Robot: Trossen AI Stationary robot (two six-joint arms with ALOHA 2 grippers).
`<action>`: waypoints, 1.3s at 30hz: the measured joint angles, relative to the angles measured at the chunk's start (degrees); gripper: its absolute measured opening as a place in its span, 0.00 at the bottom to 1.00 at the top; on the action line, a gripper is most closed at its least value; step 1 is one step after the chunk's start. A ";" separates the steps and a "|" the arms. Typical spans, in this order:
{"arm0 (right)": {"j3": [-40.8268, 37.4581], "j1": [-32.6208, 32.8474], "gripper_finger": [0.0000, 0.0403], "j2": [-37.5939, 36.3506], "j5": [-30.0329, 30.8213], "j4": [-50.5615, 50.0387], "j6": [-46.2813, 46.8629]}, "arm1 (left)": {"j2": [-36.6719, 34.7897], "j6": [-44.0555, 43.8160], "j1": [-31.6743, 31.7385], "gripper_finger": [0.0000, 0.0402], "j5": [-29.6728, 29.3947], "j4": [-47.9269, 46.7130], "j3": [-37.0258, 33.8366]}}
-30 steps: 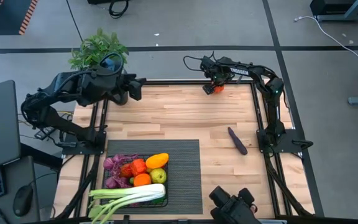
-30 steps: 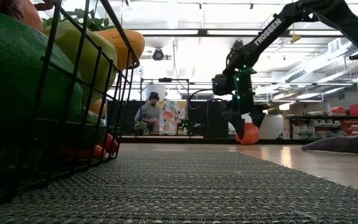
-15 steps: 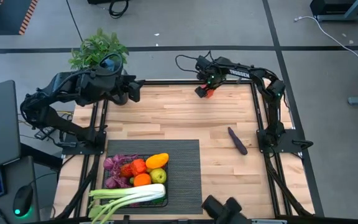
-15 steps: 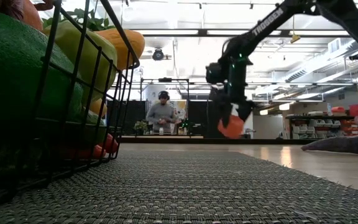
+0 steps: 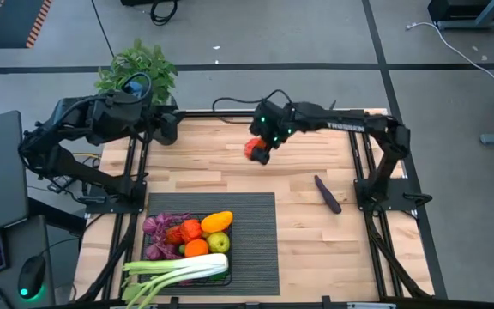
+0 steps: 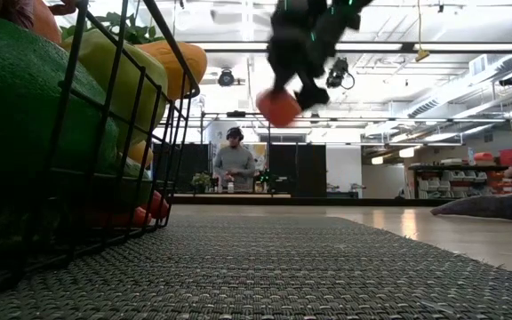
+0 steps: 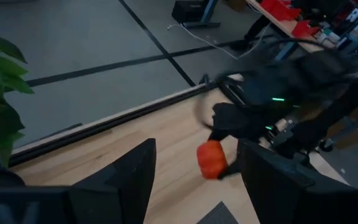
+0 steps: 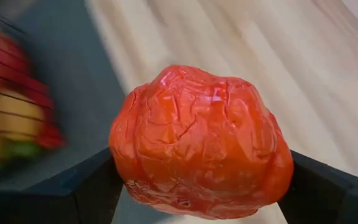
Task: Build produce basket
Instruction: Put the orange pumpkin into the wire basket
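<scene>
- From above, the right tool (image 5: 258, 149) hangs over the far middle of the pale wooden desk (image 5: 230, 163), clamped on a crinkled red-orange toy pepper (image 5: 254, 149); the shallow black wire-mesh basket (image 5: 225, 279) sits at the near left on a flat dark ribbed mat (image 5: 256, 240), loaded with purple grapes (image 5: 155, 227), an orange (image 5: 196, 248), a yellow-orange fruit (image 5: 217, 221), a green apple (image 5: 219, 242) and a long pale leek (image 5: 178, 271); a dark purple toy eggplant (image 5: 328, 194) lies alone on the bare wood at the right; the left tool (image 5: 169, 127) waits at the far left corner, beside a leafy green potted plant (image 5: 135, 70)
- From desk height, the pepper (image 6: 279, 108) is well clear of the surface in the right tool (image 6: 293, 92), the basket wall (image 6: 163, 116) looms close at left, and a person (image 6: 233, 163) stands far back in the room
- Through the left wrist camera, that arm's dark fingers (image 7: 126, 180) stand apart with nothing between them, and the pepper (image 7: 211, 159) shows beyond in the other arm's tool
- Through the right wrist camera, the pepper (image 8: 201, 143) fills the gap, pressed by a finger (image 8: 86, 190) on each side
</scene>
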 joint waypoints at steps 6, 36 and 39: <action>0.04 12.01 0.88 -2.30 5.20 17.36 11.88 | 0.01 0.04 0.01 0.58 9.54 -0.57 0.00; 0.04 37.18 0.92 9.71 22.99 44.91 13.72 | 2.65 -5.18 -5.64 0.58 17.82 -6.61 -0.04; -0.61 37.27 0.95 9.68 22.67 41.20 13.35 | 3.64 -6.85 -5.79 0.58 17.79 -6.60 0.00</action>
